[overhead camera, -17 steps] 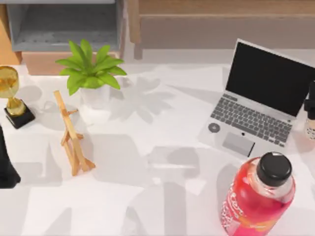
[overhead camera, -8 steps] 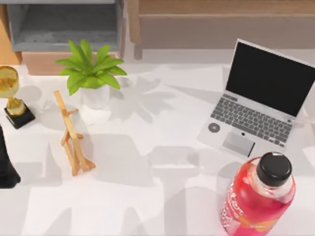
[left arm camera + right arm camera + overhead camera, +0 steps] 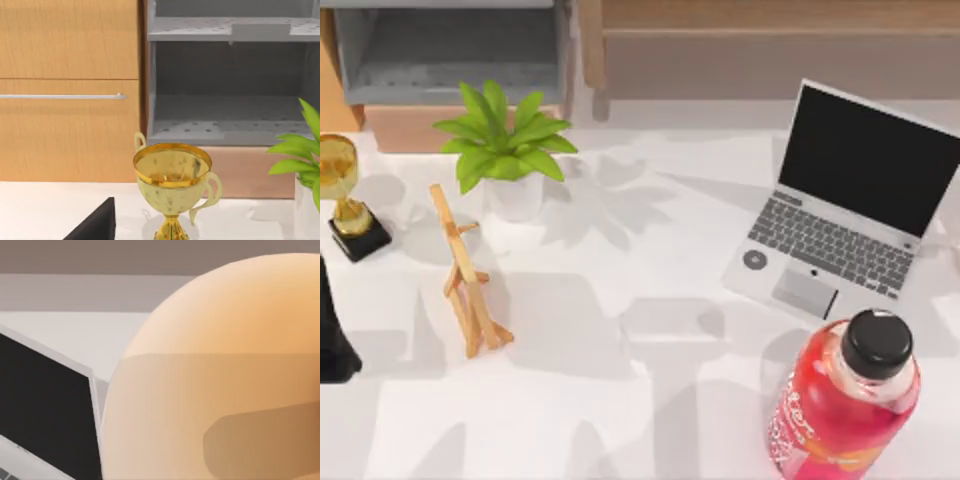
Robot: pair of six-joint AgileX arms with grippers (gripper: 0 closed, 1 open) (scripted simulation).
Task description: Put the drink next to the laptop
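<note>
Drink (image 3: 215,375) was seen close beside laptop (image 3: 45,405); judged light, slippery, thin-walled, best held mid-body; jaw state couldn't be told.

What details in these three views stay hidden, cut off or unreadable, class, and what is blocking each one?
- Drink: in the right wrist view its orange-beige body is cut by the frame; lid, straw and pearls hidden.
- Laptop: in the top view its right corner runs off the frame.
- Pink bottle: base cut by the top view's bottom edge; label too small to read.
- Trophy: base cut off in the left wrist view.
</note>
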